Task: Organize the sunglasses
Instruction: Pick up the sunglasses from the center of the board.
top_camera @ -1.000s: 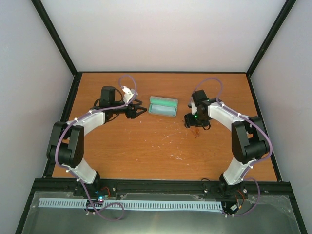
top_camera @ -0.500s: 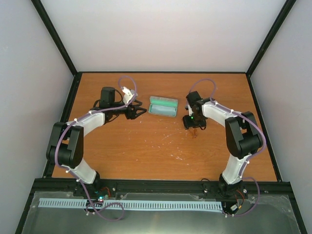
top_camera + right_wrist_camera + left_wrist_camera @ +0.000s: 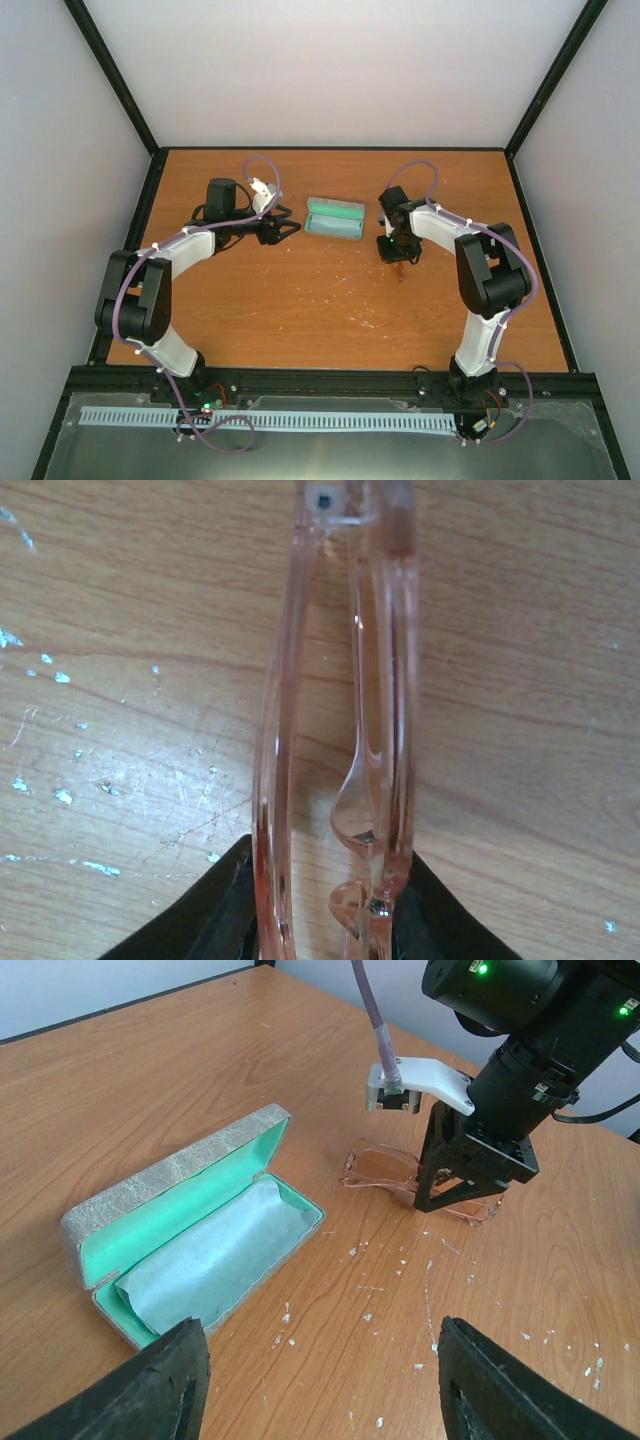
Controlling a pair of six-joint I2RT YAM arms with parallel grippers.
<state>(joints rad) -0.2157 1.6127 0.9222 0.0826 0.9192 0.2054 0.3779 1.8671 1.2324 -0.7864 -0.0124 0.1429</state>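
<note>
"Two grippers on your screens. How do they stand?"

"On my overhead feed the left gripper point(image 3: 290, 229) hangs left of centre, just left of the case point(image 3: 335, 218), holding nothing. Its own wrist camera shows its fingers point(image 3: 150, 1390) spread wide in the bottom corners of the frame. The right gripper point(image 3: 397, 252) points down just right of centre."

"And the sunglasses?"

"The sunglasses point(image 3: 385, 1172) are folded and sit right of the middle in the left wrist view, with the right gripper's fingers coming down on either side of them. On my right wrist feed the pinkish frame runs up the middle, and a black fingertip point(image 3: 215, 925) presses against each side at the bottom edge. I read that as pinching them. I cannot tell whether they rest on the table point(image 3: 300, 300) or sit just above it."

"The case?"

"Open, with the lid tipped back, at the lower left of the left wrist view. It is near the sunglasses but not touching them. A pale cloth point(image 3: 215, 1260) lies in its green-lined tray. White flecks point(image 3: 365, 1317) dot the wood between them."
</note>
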